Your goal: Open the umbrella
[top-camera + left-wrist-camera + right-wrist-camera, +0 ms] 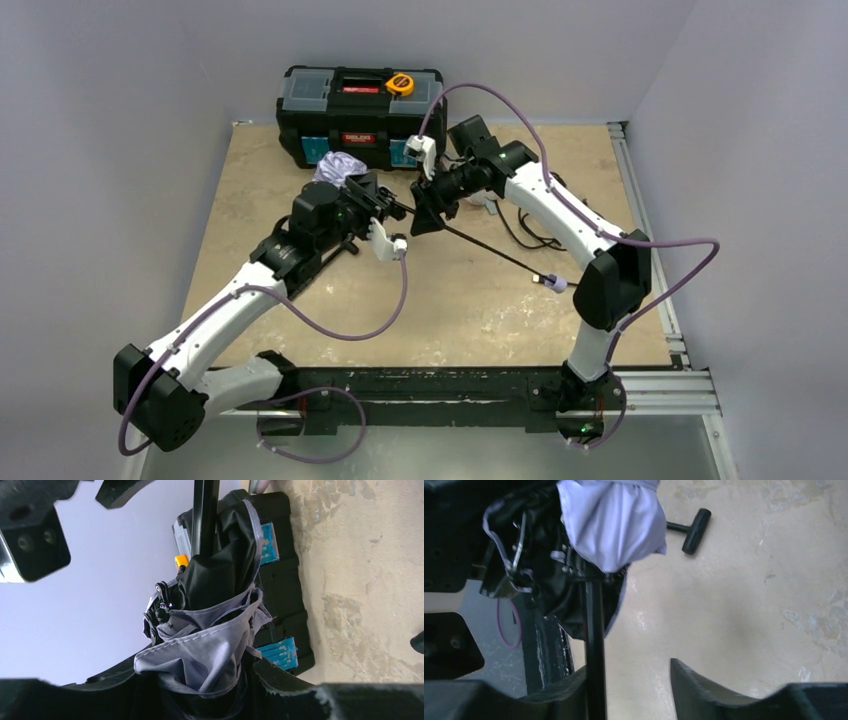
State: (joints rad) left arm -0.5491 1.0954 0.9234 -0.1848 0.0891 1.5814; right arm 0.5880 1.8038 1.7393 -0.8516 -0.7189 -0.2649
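The beige table [480, 310] carries a black plastic toolbox [360, 105] at 12 o'clock. Just in front of it is the compact lavender-pink folding umbrella [338, 167], canopy still bunched, its thin black shaft [490, 252] running toward 4 o'clock. The left gripper [195, 676] clamps the bunched fabric. Only the right wrist view shows the right gripper [629, 672] partly spread, the shaft touching one finger [569, 695].
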